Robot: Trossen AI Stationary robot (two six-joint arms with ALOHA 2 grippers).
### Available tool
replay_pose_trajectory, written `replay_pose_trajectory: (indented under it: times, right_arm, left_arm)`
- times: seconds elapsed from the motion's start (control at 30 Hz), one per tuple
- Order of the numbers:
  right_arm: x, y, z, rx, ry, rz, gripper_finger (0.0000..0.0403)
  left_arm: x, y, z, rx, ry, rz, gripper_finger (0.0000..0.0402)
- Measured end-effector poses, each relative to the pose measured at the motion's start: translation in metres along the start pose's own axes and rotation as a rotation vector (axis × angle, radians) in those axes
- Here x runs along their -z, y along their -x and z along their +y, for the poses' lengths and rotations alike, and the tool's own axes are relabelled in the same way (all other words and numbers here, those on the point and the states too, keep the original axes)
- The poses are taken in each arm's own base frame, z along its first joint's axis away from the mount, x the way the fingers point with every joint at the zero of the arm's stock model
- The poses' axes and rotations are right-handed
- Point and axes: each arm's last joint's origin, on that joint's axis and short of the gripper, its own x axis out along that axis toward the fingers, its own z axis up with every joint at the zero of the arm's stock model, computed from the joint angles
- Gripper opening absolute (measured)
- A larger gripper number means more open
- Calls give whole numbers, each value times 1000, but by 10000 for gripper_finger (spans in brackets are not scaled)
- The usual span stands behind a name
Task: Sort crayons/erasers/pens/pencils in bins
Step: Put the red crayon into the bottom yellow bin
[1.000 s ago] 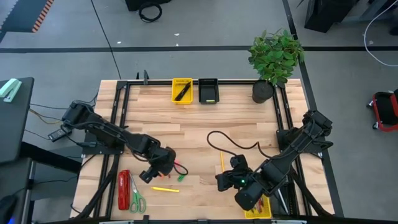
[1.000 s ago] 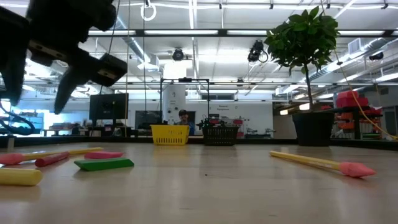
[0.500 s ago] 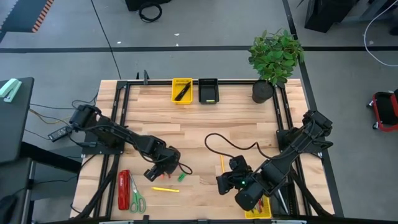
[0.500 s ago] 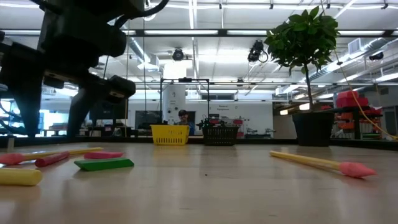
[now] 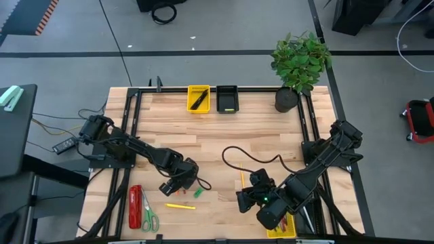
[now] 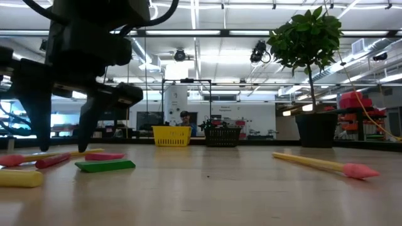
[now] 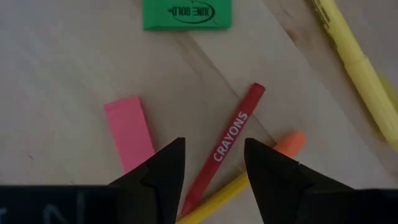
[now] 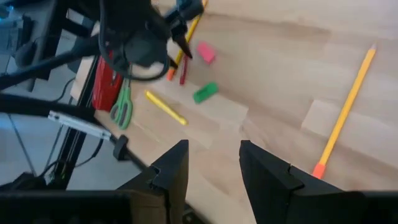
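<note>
My left gripper (image 7: 211,155) is open and points down, low over the table's near left part. Its fingers stand on either side of a red crayon (image 7: 227,144) that lies flat on the wood; the crayon's near end is hidden between them. A pink eraser (image 7: 129,132) lies beside it, and a yellow pencil with an orange end (image 7: 289,142) crosses under it. A green eraser (image 7: 186,14) lies farther off. My right gripper (image 8: 214,158) hangs open and high over the near right part, above an orange pencil (image 8: 345,106).
A yellow bin (image 5: 198,98) and a black bin (image 5: 227,99) stand at the far edge, and a potted plant (image 5: 298,68) at the far right. A red stapler (image 5: 135,207) and green scissors (image 5: 148,215) lie near left. A black cable (image 5: 251,159) loops mid-table.
My left gripper has come down toward the red crayon and gone a little toward the table's right edge. Its fingers now reach almost to the table on either side of the crayon, still open. The small things on the table have not moved.
</note>
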Motion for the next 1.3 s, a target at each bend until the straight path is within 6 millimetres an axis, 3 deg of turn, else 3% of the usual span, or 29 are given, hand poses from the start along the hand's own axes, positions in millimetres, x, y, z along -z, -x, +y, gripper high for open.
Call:
replay_pose_trajectory:
  times: [0.47,0.8,1.13,1.3]
  right_arm:
    - [-9,-3,-7,72,39,-65,149]
    - [-10,-4,-7,70,16,-67,149]
    - [-10,-4,-6,68,8,-67,149]
    - [-9,-4,-6,68,9,-67,149]
  left_arm:
    - [0,0,1,-19,-247,6,173]
    - [2,-14,2,24,-289,44,180]
    - [2,-16,3,14,-299,43,171]
    - [2,-16,3,11,-303,42,149]
